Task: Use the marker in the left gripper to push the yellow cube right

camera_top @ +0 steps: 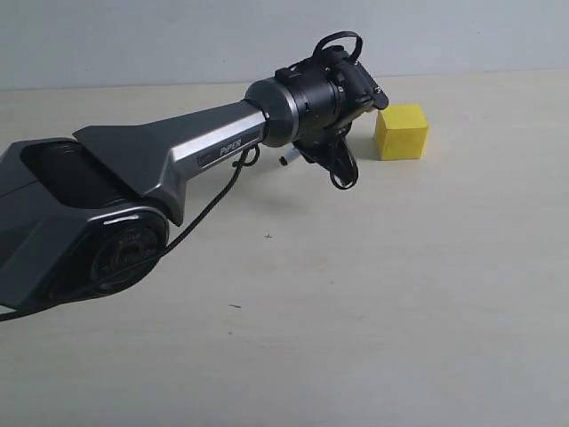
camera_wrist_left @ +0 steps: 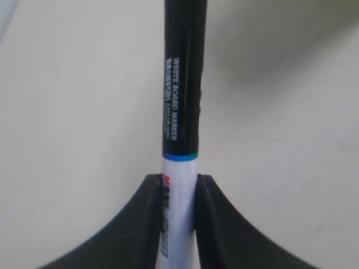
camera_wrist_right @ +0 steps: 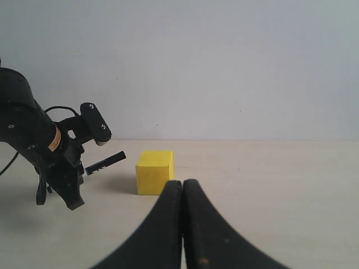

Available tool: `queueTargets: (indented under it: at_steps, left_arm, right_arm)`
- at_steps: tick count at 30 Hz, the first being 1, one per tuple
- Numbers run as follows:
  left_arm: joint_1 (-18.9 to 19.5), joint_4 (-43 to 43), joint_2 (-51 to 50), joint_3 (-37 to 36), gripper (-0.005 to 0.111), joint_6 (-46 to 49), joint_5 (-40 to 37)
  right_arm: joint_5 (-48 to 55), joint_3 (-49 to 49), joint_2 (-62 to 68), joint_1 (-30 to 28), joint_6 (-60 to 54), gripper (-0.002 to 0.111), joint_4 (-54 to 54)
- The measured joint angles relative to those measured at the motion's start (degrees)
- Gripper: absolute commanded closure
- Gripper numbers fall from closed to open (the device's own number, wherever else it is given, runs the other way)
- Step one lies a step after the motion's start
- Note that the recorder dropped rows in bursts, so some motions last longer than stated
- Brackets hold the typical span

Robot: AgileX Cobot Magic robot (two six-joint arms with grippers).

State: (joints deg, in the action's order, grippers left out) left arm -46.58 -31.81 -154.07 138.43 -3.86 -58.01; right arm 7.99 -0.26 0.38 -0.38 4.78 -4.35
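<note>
The yellow cube (camera_top: 402, 132) sits on the table toward the back right. My left gripper (camera_top: 336, 167) hangs just left of it, shut on the marker (camera_wrist_left: 182, 101), whose white barrel is pinched between the black fingers (camera_wrist_left: 216, 224). In the exterior view only the marker's pale end (camera_top: 287, 160) pokes out on the gripper's left. In the right wrist view the black cap (camera_wrist_right: 106, 162) points at the cube (camera_wrist_right: 154, 172) with a small gap between them. My right gripper (camera_wrist_right: 182, 184) is shut on nothing, well above the table, facing the cube.
The beige table (camera_top: 400, 294) spreads around the cube. A pale wall (camera_top: 178, 36) runs along its far edge. The left arm's grey body (camera_top: 107, 205) crosses the left half of the exterior view.
</note>
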Motion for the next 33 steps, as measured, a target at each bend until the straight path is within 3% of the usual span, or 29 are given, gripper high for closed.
queueTargets:
  at_steps: [13, 28, 33]
  left_arm:
    - [0.0, 0.0, 0.0, 0.0, 0.107, 0.0, -0.2]
    - [0.0, -3.6, 0.0, 2.7, 0.107, 2.8, -6.0]
    - [0.0, -1.1, -0.5, 2.7, 0.107, 2.8, -4.3]
  right_arm:
    - [0.0, 0.0, 0.0, 0.0, 0.0, 0.108, 0.0]
    - [0.0, 0.0, 0.0, 0.0, 0.0, 0.108, 0.0]
    - [0.0, 0.0, 0.0, 0.0, 0.0, 0.108, 0.0]
